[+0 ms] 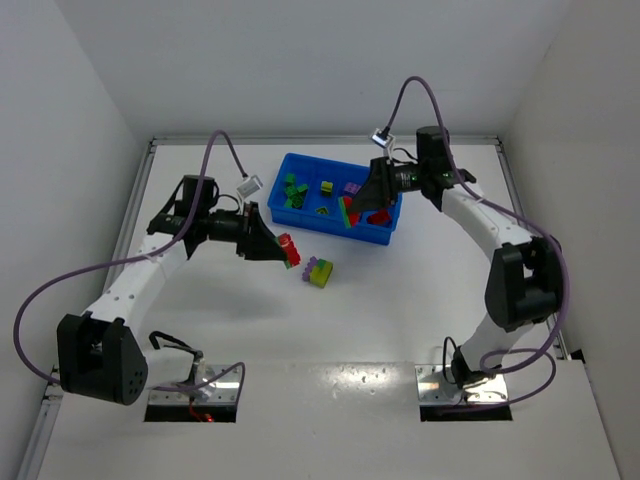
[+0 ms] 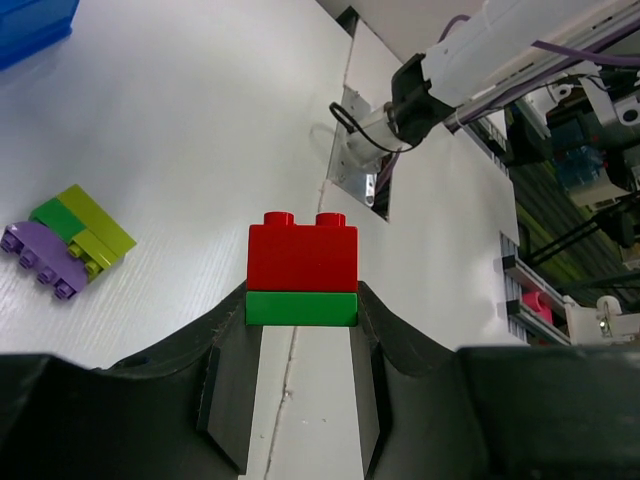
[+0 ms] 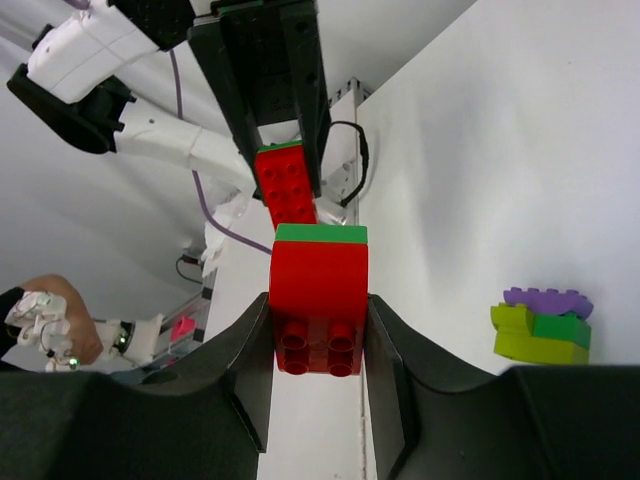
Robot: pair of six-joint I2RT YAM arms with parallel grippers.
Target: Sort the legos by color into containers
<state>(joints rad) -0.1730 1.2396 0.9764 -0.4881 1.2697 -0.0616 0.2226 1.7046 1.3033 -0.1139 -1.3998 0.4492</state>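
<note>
My left gripper is shut on a red brick with a green plate under it, held above the table left of centre. My right gripper is shut on another red brick with a green plate, at the right end of the blue tray. A purple, green and yellow-green cluster lies on the table in front of the tray; it also shows in the left wrist view and the right wrist view. Green, yellow-green and purple bricks lie in the tray's compartments.
The tray's corner shows at the top left of the left wrist view. The right arm's base stands at the table's near edge. White walls close in the table at the left, right and back.
</note>
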